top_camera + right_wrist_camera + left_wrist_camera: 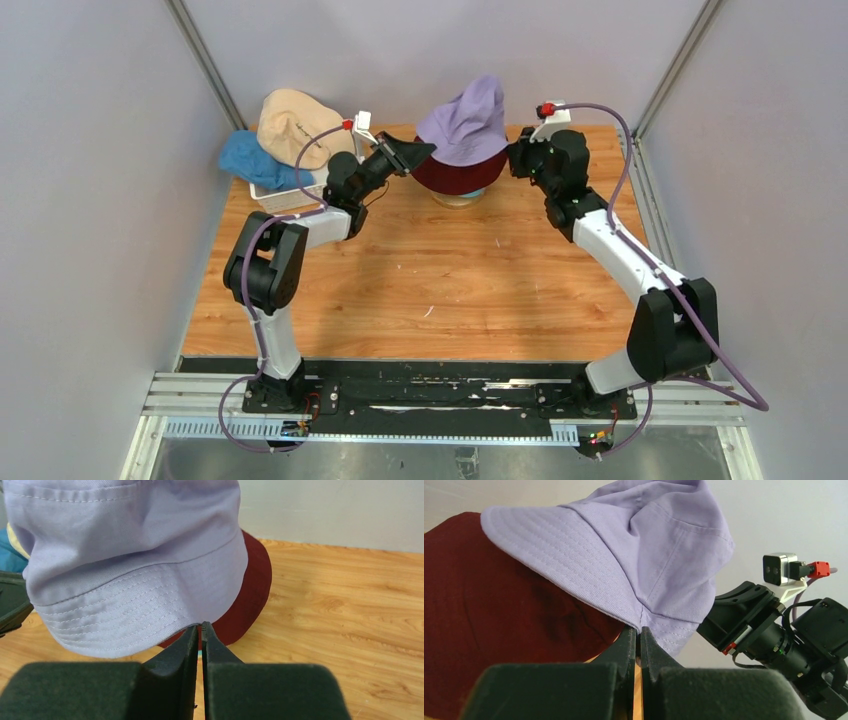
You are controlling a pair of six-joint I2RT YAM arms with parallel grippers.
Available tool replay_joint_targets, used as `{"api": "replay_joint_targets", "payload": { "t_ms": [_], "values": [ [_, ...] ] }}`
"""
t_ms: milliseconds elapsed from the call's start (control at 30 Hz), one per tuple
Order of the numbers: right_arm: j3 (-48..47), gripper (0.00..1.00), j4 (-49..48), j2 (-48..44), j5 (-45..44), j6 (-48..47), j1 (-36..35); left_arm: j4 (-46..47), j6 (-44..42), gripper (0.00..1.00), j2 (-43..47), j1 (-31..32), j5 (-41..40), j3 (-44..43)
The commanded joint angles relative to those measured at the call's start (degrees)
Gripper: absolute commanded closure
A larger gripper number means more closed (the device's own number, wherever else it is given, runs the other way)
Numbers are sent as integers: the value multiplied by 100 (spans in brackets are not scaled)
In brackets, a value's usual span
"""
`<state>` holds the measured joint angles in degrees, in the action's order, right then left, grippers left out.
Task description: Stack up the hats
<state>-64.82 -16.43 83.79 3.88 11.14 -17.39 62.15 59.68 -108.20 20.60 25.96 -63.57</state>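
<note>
Here left gripper [640, 631] and right gripper [201, 626] clamp the lavender hat [466, 122] by its stitched cloth brim.

No text, brand, number or sign can be read in any of the views. The lavender hat [465, 120], the dark red hat [455, 178] and the blue hat [250, 158] show only plain stitched cloth. A small dark mark on the beige hat [290, 122] is too small to make out.
</note>
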Motion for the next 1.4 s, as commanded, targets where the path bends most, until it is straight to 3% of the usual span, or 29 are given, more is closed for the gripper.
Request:
{"api": "replay_joint_targets", "payload": {
  "t_ms": [0, 333, 600, 900, 1100, 1367],
  "values": [
    [157, 94, 113, -68, 93, 64, 41, 183, -328, 100, 78, -10, 76, 148],
    [221, 87, 456, -344, -194, -95, 40, 8, -479, 100, -143, -28, 46, 191],
    [-346, 85, 452, -94, -78, -105, 41, 75, -398, 94, -218, -395, -25, 441],
    [-1372, 84, 455, 658, 321, 40, 40, -124, -373, 64, -201, -810, -80, 415],
    [-1774, 83, 511, 1034, 485, 108, 38, -354, -316, 55, -79, -931, -87, 181],
    [-1840, 83, 535, 1063, 482, 71, 41, 143, 574, 49, -946, -1005, 598, -1059]
  ]
}}
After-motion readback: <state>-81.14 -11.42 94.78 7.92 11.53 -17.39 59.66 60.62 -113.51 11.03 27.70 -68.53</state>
